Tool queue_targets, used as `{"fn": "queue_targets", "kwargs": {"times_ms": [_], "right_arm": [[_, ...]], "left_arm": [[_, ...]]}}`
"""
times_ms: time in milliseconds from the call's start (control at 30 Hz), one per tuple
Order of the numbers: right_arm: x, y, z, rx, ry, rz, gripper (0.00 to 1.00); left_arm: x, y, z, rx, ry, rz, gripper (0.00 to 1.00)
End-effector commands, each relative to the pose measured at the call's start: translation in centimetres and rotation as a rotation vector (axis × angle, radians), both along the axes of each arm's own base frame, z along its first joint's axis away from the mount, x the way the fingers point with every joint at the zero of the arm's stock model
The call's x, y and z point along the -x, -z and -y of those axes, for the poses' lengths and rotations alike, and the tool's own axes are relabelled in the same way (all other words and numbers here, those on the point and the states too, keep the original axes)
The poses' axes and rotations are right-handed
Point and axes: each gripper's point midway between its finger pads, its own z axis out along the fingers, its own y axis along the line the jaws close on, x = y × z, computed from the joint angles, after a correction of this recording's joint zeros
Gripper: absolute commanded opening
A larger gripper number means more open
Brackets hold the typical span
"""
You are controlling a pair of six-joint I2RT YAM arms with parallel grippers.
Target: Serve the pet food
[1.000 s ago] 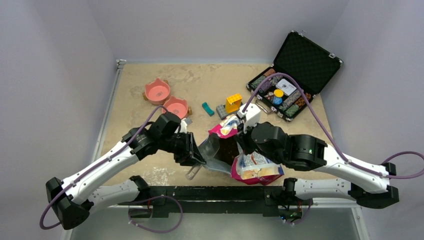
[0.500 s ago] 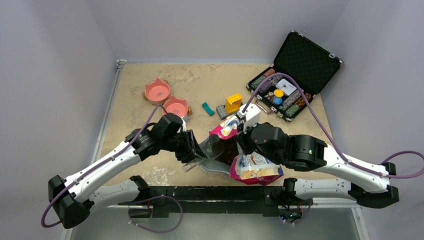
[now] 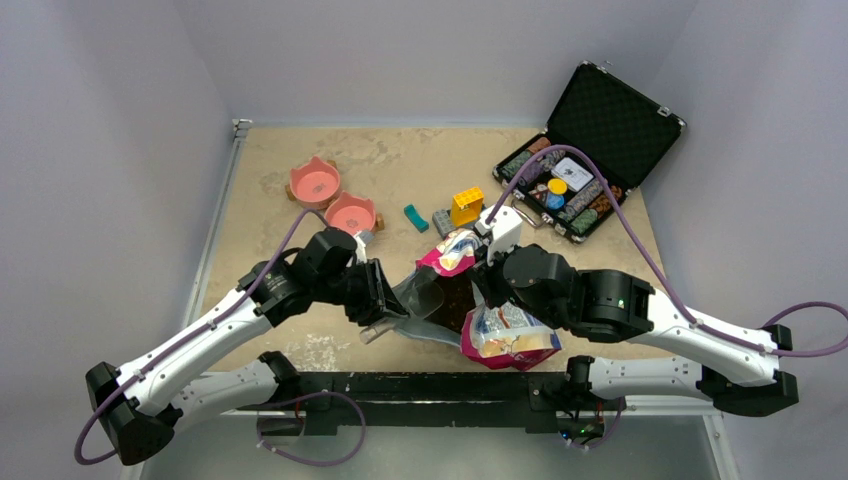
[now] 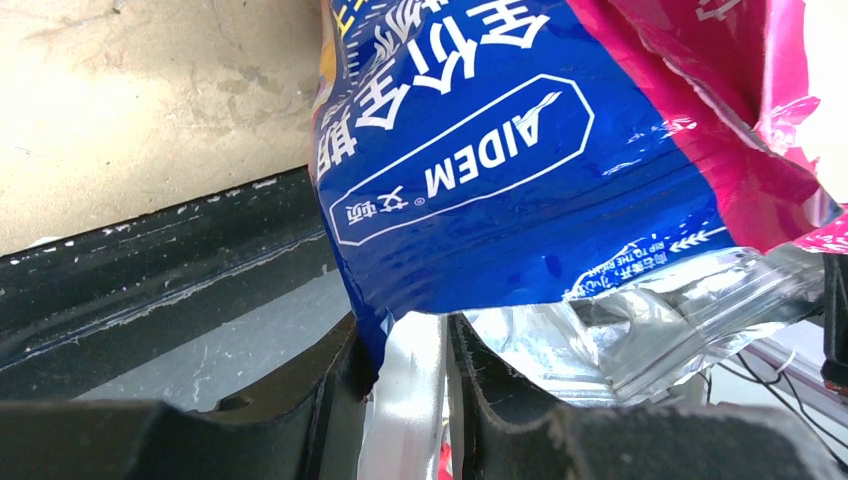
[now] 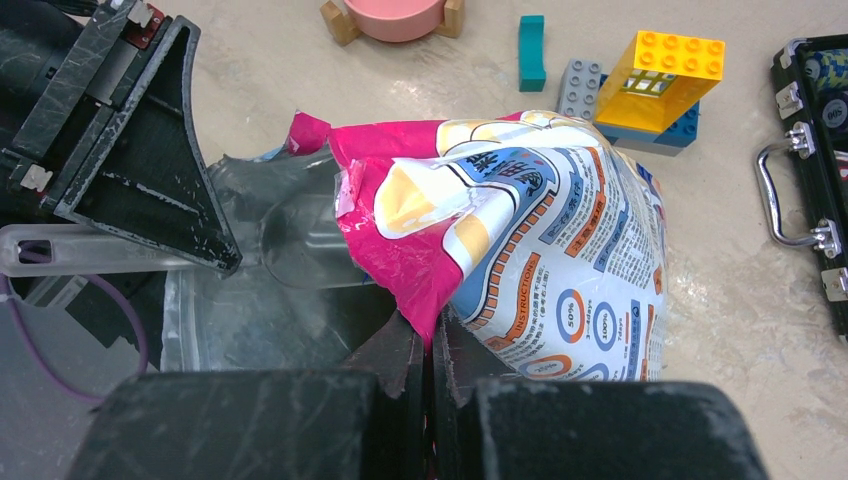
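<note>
At bag (image 3: 505,335): scoop (image 3: 424,292); blocks (image 3: 466,206) & bowls (image 3: 352,213) beyond.

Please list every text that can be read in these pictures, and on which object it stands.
"AIDEM": upside down on the glossy pink-and-blue pet food bag, left wrist view.
"INSTRUCTION": same bag, right wrist view.
"50%": same bag.
"100%": same bag.
Chinese characters and fine print on it: I cannot read reliably.
Open black case: nothing legible.

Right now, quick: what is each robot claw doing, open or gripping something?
Left gripper: closed on the handle of the clear scoop.
Right gripper: closed, pinching the pink edge of the pet food bag.
</note>
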Motion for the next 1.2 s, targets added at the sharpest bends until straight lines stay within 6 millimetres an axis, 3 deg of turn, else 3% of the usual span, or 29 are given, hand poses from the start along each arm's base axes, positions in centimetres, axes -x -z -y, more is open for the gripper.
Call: {"fn": "queue_targets", "kwargs": {"times_ms": [0, 67, 267, 467, 700, 967, 1167], "right_arm": [[-0.4, -7.9, -1.1, -0.277, 0.013, 0.092, 0.00], [-0.4, -7.9, -1.2, -0.273, 0.013, 0.091, 0.00], [-0.4, -7.4, -1.2, -0.264, 0.015, 0.085, 0.00], [-0.5, -7.4, -1.3, -0.262, 0.019, 0.083, 0.00], [-0.6, -7.4, -1.7, -0.258, 0.017, 0.084, 0.00], [-0.8, -7.1, -1.9, -0.252, 0.024, 0.084, 0.00], [-0.9, -7.3, -2.1, -0.245, 0.023, 0.088, 0.00]], "left_arm": [[1.2, 0.7, 0.0, -0.009, 0.076, -0.056, 0.33], [1.7, 0.5, 0.1, 0.003, 0.118, -0.052, 0.30], [3.5, -0.2, -1.1, -0.004, 0.183, -0.049, 0.38], [5.0, -0.8, -1.1, 0.076, 0.223, -0.067, 0.38], [6.2, -2.4, -1.4, 0.124, 0.264, -0.060, 0.21], [8.5, -4.1, -3.8, 0.088, 0.313, -0.041, 0.25], [8.2, -5.5, -3.3, 0.125, 0.335, 0.002, 0.08]]}}
